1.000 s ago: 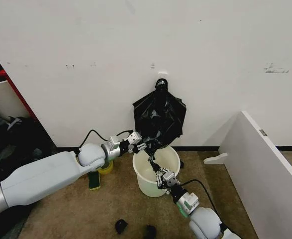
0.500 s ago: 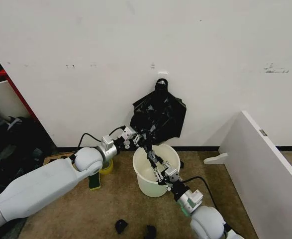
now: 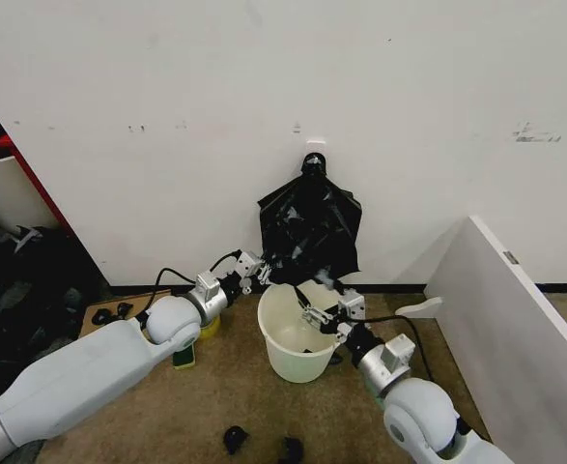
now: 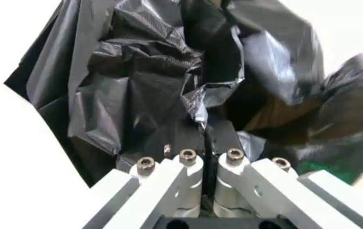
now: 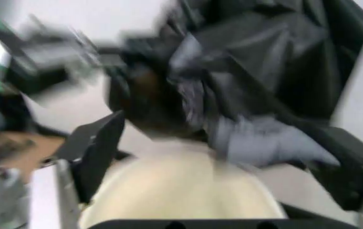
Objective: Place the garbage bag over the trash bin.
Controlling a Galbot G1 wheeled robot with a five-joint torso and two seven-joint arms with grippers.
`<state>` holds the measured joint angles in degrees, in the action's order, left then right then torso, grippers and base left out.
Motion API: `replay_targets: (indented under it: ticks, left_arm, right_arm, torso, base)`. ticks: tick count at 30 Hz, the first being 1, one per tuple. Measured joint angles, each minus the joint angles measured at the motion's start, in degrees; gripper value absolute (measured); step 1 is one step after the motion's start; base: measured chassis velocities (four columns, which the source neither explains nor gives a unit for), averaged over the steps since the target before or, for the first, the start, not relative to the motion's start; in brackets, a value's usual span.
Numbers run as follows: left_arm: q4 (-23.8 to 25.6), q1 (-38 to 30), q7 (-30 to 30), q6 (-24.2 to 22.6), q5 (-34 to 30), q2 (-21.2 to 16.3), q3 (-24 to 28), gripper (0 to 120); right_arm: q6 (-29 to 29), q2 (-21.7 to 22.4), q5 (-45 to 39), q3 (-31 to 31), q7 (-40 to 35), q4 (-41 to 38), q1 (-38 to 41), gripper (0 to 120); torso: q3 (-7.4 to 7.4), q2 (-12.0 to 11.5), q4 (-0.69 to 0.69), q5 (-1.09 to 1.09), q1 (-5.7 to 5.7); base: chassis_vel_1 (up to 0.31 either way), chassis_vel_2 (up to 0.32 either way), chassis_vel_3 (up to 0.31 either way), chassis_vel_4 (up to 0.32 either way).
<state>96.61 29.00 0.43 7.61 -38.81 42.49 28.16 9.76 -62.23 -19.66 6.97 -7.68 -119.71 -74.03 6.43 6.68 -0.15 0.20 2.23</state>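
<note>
Head view. Garbage bag point(image 3: 309, 227): glossy crinkled black plastic, hanging spread against the white wall point(image 3: 264, 97) from a small dark hook-like fitting point(image 3: 312, 160), its lower edge just above the rim of the trash bin point(image 3: 298, 336). Bin: round, white, upright on the brown floor point(image 3: 225, 387), standing close to the wall, mouth open; a small dark patch lies inside at the bottom, too small to identify. Left gripper point(image 3: 263, 270): at the bag's lower left corner, beside the bin's rim; the fingertips merge with the black plastic. Right gripper point(image 3: 319, 305): over the bin's mouth, just under the bag's lower edge; finger spread hard to judge at this angle. Slanted white board point(image 3: 515, 319) to the right, cut off by the picture's edge. Yellow and green items point(image 3: 191, 343) partly hidden behind the left arm. Two small dark objects point(image 3: 235, 440) on the floor in front, not identifiable.

Left wrist view. Left gripper point(image 4: 207, 143): fingers pressed together, a fold of the bag point(image 4: 168, 71) pinched between them. Bag crumpled, reaching past the picture's upper edge.

Right wrist view. Heavily blurred. Right gripper point(image 5: 226, 157): dark fingers point(image 5: 101, 148) standing wide apart, bin rim point(image 5: 188, 186) below and between them, bag point(image 5: 264, 71) hanging beyond. Whether plastic touches either finger cannot be made out.
</note>
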Motion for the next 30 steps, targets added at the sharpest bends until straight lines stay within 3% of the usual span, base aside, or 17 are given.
replay_targets:
  ticks: [1,4,16,21,25,30]
  left_arm:
    - [-0.1,0.0,-0.2,0.0,0.0,0.3,-0.1,0]
    - [-0.9,-0.3,-0.9,0.0,0.0,1.2,-0.3,0]
    - [-2.0,-0.9,-1.1,0.3,-0.3,2.4,-0.4,0]
    - [-1.8,-0.1,-1.2,0.4,0.0,2.3,-0.5,0]
    - [-1.5,0.7,-1.3,0.4,0.5,1.9,-0.8,0]
    - [-1.4,0.7,-1.3,0.4,0.5,2.0,-1.0,0]
  right_arm:
    - [2.3,0.0,1.3,0.2,-1.4,0.0,0.0,98]
    - [8.3,0.4,0.3,0.8,-3.9,-0.3,-0.6,100]
    - [8.8,1.9,-5.0,3.3,-4.8,-3.8,0.2,100]
    - [7.8,1.8,-5.8,0.8,-5.0,-1.5,4.7,100]
    - [8.4,1.0,-0.6,-4.3,-5.0,1.9,11.9,100]
    - [9.8,1.2,2.0,-7.8,-4.9,4.7,15.3,100]
  torso:
    - [0.0,0.0,0.01,0.0,0.0]
    - [0.0,0.0,0.0,0.0,0.0]
    - [0.0,0.0,-0.01,0.0,0.0]
    - [0.0,0.0,0.0,0.0,0.0]
    - [0.0,0.0,0.02,-0.01,0.0]
    - [0.0,0.0,0.0,-0.01,0.0]
  base:
    - [0.0,0.0,0.0,0.0]
    - [0.0,0.0,0.0,0.0]
    - [0.0,0.0,0.0,0.0]
    - [0.0,0.0,0.0,0.0]
    - [0.0,0.0,0.0,0.0]
    - [0.0,0.0,0.0,0.0]
